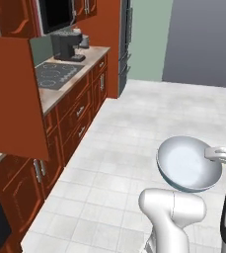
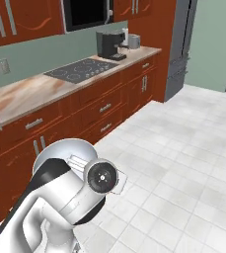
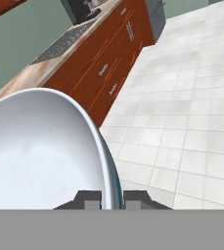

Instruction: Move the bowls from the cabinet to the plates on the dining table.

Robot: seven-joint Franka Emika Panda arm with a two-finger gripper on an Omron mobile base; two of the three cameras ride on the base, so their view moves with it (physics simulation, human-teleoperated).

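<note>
Gripped rim-on between the two dark fingertips (image 3: 92, 200), the round deep bowl with a bluish-white inside (image 3: 40, 151) is carried clear of the tiled floor. It spreads to one side of the gripper (image 3: 112, 199), whose jaws are pinched nearly shut on the thin wall. Neither plates nor marble dining table are in sight, so which way they lie from the bowl cannot be told.

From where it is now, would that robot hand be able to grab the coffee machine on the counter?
Probably not. The hand is shut on the bowl, so it has no free grip, and the coffee machine stands at the counter's far end, well across the floor.
</note>
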